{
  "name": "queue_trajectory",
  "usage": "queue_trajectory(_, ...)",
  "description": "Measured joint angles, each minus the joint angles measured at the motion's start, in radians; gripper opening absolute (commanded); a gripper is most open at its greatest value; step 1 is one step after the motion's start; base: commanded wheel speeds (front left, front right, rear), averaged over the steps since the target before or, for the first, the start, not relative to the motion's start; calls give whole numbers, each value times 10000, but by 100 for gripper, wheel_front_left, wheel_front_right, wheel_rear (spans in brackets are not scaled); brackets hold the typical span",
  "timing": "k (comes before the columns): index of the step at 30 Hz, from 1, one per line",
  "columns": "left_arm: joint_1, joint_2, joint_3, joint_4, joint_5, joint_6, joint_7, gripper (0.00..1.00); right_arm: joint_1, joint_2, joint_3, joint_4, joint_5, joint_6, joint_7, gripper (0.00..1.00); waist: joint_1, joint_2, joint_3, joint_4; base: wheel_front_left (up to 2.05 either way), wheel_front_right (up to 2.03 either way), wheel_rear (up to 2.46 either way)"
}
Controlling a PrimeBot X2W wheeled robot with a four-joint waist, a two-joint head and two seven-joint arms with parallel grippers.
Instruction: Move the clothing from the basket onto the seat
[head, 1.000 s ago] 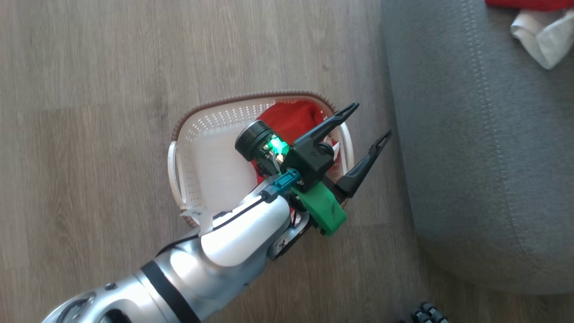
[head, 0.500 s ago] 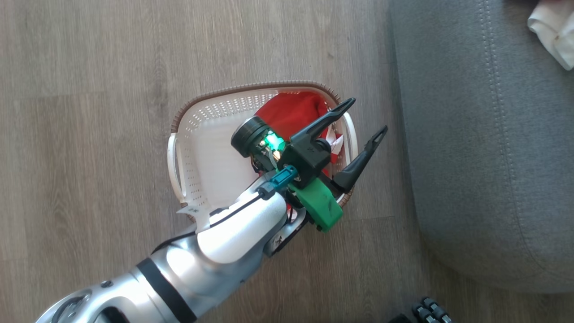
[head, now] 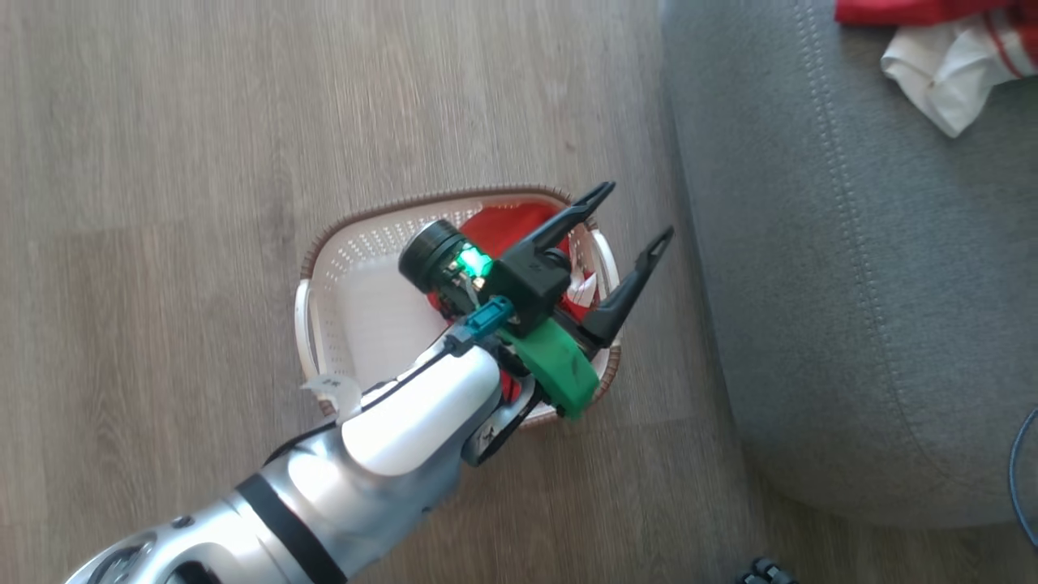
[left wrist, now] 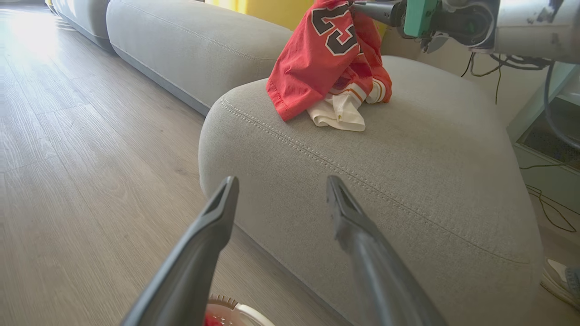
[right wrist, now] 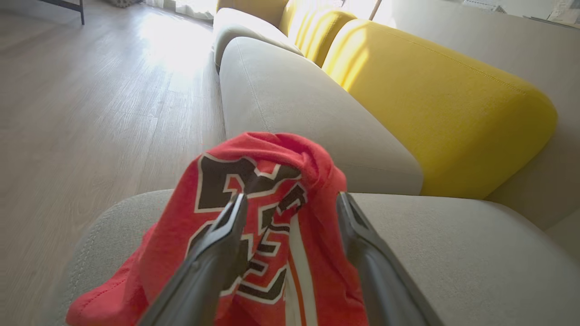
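Observation:
My left gripper (head: 635,212) hangs open and empty above the right end of the basket (head: 365,221), a white perforated tub with a brown rim on the wood floor. Red clothing (head: 507,227) lies in it, partly hidden by the wrist. In the left wrist view the same gripper (left wrist: 282,181) points at the grey seat (left wrist: 385,158), where a red jersey (left wrist: 326,59) with a black-and-white number is heaped up. My right gripper (right wrist: 291,198) is just over that jersey (right wrist: 253,181), its fingers wide apart, the cloth bunched between and below them. A corner of the seat's clothing (head: 932,49) shows in the head view.
More grey cushions (right wrist: 290,90) and yellow back cushions (right wrist: 435,108) run along the sofa. Cables (left wrist: 543,199) trail on the floor past the seat, and a shoe (left wrist: 562,280) stands by its corner. Wood floor (head: 162,203) lies to the left of the basket.
The whole head picture has shifted, so the camera moved. The left gripper stays open over the basket's right end, in the same place relative to it.

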Motion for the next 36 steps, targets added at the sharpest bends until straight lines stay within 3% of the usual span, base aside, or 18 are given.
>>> queue_trajectory(16,1485,512,1275,90,-648,416,-173,100,2567,1101,2828,-2460,2215,0,-12,100,0,0,-1897,259,0,0,0)
queue_trajectory(27,4029,1358,3306,-604,-681,1022,-173,100,4864,2048,3753,-3292,2955,0,-12,100,-1,0,-3517,818,0,0,0)
queue_trajectory(36,6239,1894,4907,-1521,-403,1590,-173,100,6409,2153,4368,-4123,3779,0,-12,100,-1,1,-4357,1197,0,0,0)
